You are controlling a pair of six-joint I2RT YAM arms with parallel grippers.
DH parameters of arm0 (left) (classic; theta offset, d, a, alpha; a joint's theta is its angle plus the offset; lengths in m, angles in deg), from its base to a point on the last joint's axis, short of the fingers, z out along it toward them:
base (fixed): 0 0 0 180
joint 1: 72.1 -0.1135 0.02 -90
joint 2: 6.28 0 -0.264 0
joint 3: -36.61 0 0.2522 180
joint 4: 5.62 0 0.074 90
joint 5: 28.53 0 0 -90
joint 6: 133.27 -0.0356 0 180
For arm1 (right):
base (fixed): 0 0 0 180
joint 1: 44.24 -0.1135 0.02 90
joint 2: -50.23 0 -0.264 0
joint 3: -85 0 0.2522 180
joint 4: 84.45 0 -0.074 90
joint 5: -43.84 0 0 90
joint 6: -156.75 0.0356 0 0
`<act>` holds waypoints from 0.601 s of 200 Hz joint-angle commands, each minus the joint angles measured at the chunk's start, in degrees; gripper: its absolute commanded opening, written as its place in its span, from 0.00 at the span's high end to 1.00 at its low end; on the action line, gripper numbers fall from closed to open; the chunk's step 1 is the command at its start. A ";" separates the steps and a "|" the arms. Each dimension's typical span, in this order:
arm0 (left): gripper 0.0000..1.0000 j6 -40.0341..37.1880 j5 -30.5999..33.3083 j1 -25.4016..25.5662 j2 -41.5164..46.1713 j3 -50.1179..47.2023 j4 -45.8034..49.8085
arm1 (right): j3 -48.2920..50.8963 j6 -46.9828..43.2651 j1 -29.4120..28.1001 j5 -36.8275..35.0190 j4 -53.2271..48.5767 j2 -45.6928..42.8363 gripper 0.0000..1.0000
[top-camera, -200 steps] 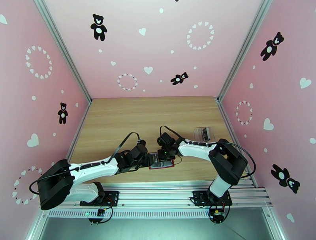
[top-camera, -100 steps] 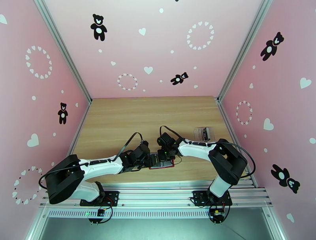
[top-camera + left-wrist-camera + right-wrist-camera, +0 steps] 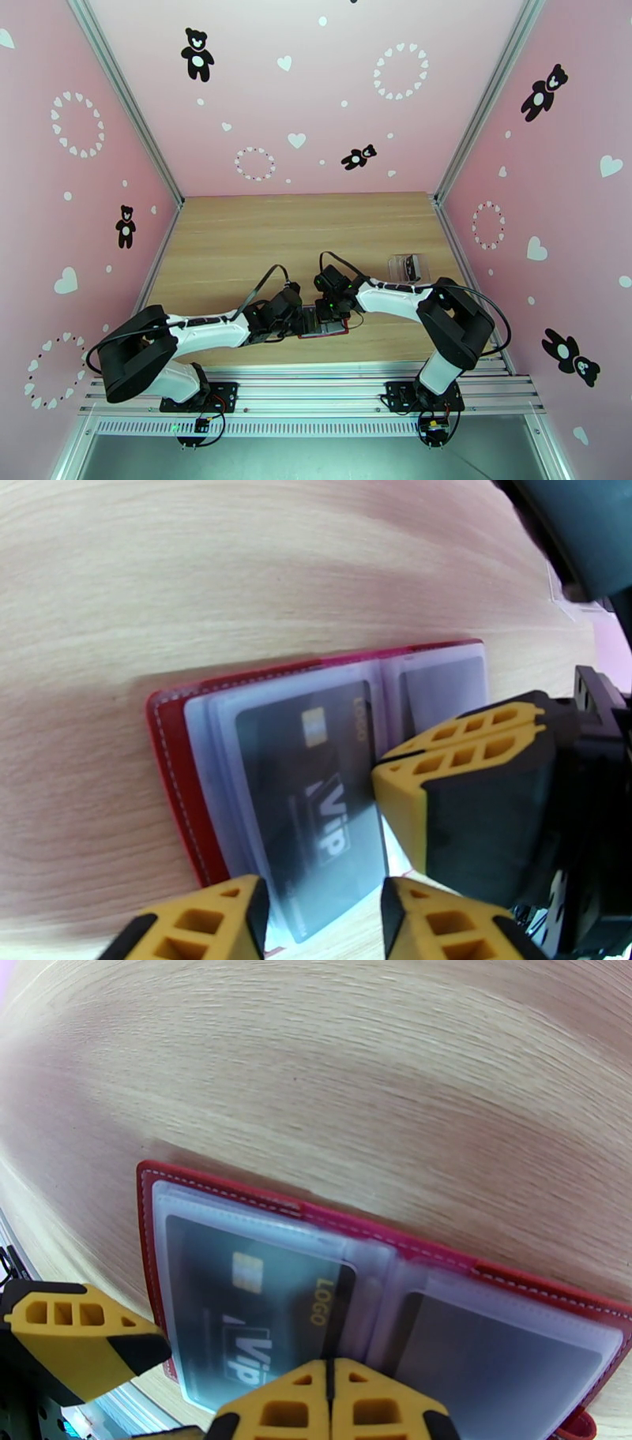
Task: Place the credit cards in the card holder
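Note:
The dark-red card holder (image 3: 338,331) lies open on the table near the front edge, its clear pockets facing up (image 3: 170,756) (image 3: 144,1220). A dark grey credit card (image 3: 308,796) (image 3: 253,1307) printed "ViP" sits mostly inside the left pocket. Its near end lies between the fingers of my left gripper (image 3: 324,886) (image 3: 299,322), which are open and do not hold it. My right gripper (image 3: 328,1370) (image 3: 378,766) (image 3: 326,313) is shut, and its tips rest on the holder next to the fold, beside the card's far corner. The right pocket looks dull grey.
A clear plastic box (image 3: 408,267) lies at the back right of the wooden table (image 3: 237,237). The aluminium rail (image 3: 316,371) runs just in front of the holder. Pink walls close in the table on three sides.
My left arm has slid to the right, bringing its gripper closer against the holder. The right arm and the holder have stayed put.

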 commanded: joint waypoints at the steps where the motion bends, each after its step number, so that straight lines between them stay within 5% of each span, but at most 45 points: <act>1: 0.56 0.52 -0.65 0.08 -0.46 1.23 -0.28 | 0.93 -0.60 -0.30 -2.54 -1.81 2.45 0.94; 120: 0.57 -0.16 1.18 0.47 -1.41 2.99 3.30 | 0.29 -0.95 -0.30 -2.71 -2.62 2.33 0.94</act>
